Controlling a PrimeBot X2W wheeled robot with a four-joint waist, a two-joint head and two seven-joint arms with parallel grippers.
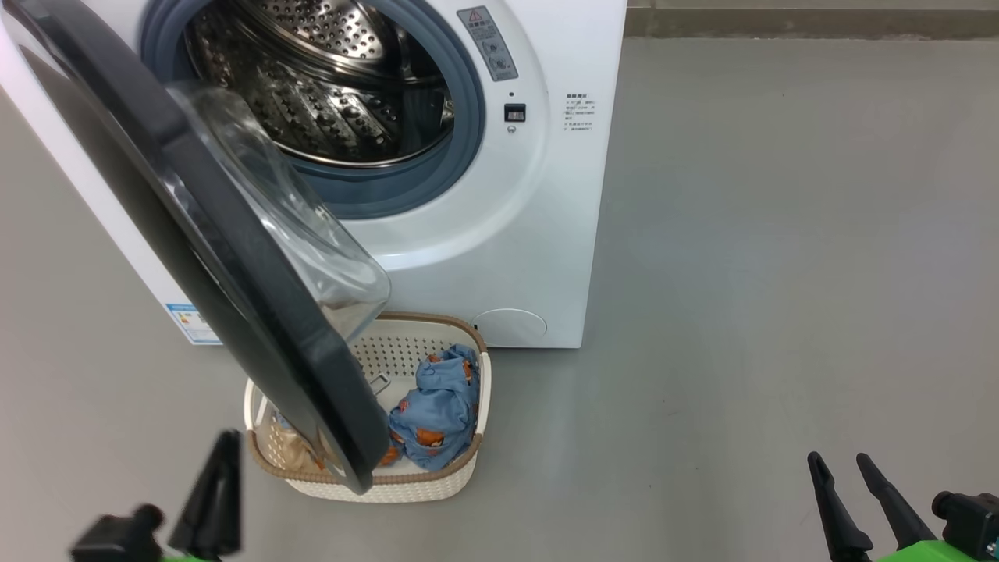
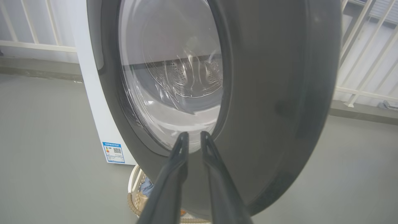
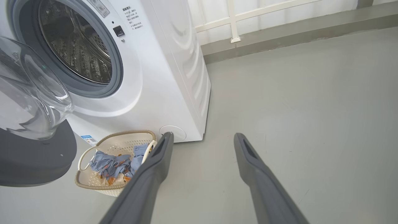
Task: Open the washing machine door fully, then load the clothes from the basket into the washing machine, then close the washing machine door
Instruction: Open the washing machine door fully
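Two grippers: left gripper at 7 o'clock in the head view, right gripper at 5 o'clock.
Left jaws: almost closed, a thin gap between them, holding nothing.
Right jaws: spread wide, empty, over bare floor.
Basket: on the floor at 7 o'clock, with the clothes inside at its right.
Washing machine door: partly open and edge-on, its long line running 11 to 5 o'clock, its lower edge overhanging the basket's left half.
Key relation: the left arm is nearer, with the door's outer face at 12 o'clock of its jaws. Fully open probably means swinging that edge toward 9 o'clock.
Washing machine: farthest, at 12 o'clock, drum exposed.
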